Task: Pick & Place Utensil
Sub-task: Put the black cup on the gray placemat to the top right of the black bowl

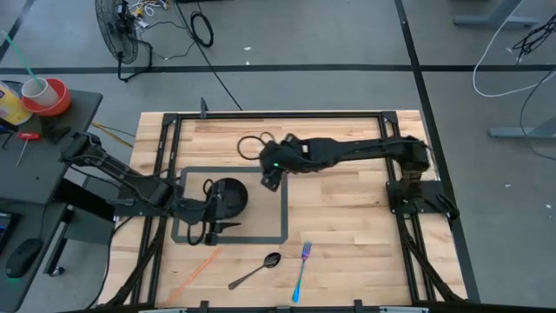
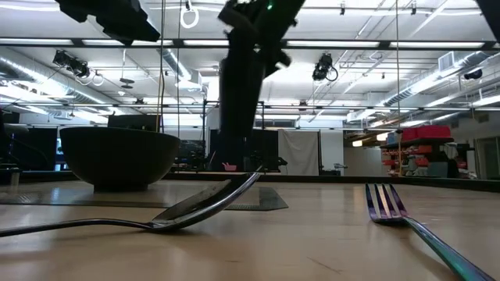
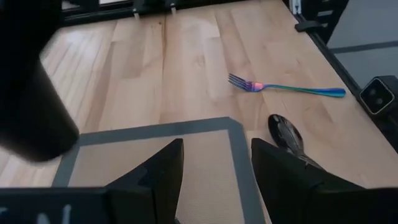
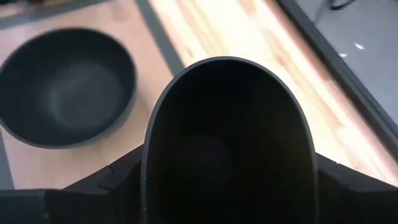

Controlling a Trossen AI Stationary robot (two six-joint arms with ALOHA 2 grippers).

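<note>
A silver spoon (image 1: 256, 271) and an iridescent fork (image 1: 301, 269) lie flat on the wood near the table's near edge; the left wrist view shows the spoon (image 3: 287, 135) and fork (image 3: 286, 88) too. A dark bowl (image 1: 229, 196) sits on the grey-edged mat (image 1: 285, 209). My right gripper (image 1: 271, 172) is shut on a dark cup (image 4: 227, 143) just right of the bowl. My left gripper (image 3: 214, 171) is open, high over the mat at the bowl's near side (image 1: 224, 228), touching nothing. My right gripper pinches the dark cup by its side wall (image 4: 149, 168), one finger (image 4: 106, 180) on each outer side. The cup's open mouth faces the wrist camera. In the low view the cup (image 2: 238, 101) hangs upright below the gripper, lifted clear over the mat.
An orange stick (image 1: 196, 266) lies left of the spoon near the near edge. A black cable loop (image 1: 252, 144) rests at the far side. Bare wood shows right of the mat. Black frame rails (image 1: 408, 204) run along the table's sides.
</note>
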